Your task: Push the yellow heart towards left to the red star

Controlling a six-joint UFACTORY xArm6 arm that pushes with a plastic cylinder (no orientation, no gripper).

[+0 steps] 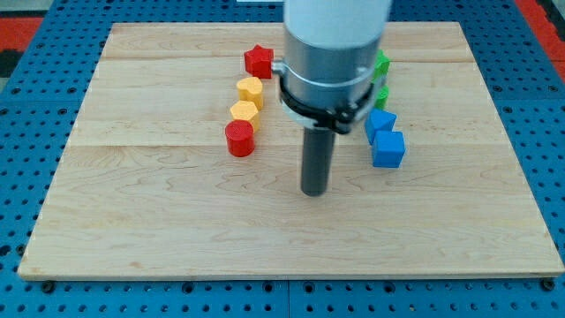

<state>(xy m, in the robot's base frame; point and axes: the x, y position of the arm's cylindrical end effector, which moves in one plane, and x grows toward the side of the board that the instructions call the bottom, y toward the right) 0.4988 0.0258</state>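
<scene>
Dark rod upright, my tip [314,192] below red star [259,62]

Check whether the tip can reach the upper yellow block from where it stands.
Probably yes. My tip stands on bare board below and right of the upper yellow block; that block's right side is open. The lower yellow block and red cylinder lie below it.

A pale wooden board [132,221] on a blue perforated table [26,132] carries a red star [259,61], two yellow-orange blocks [250,89] [244,112], a red cylinder [239,139], two blue blocks [380,123] [388,149] and green pieces [382,64], under a white-and-grey arm [335,44] with a dark rod [314,163].
</scene>
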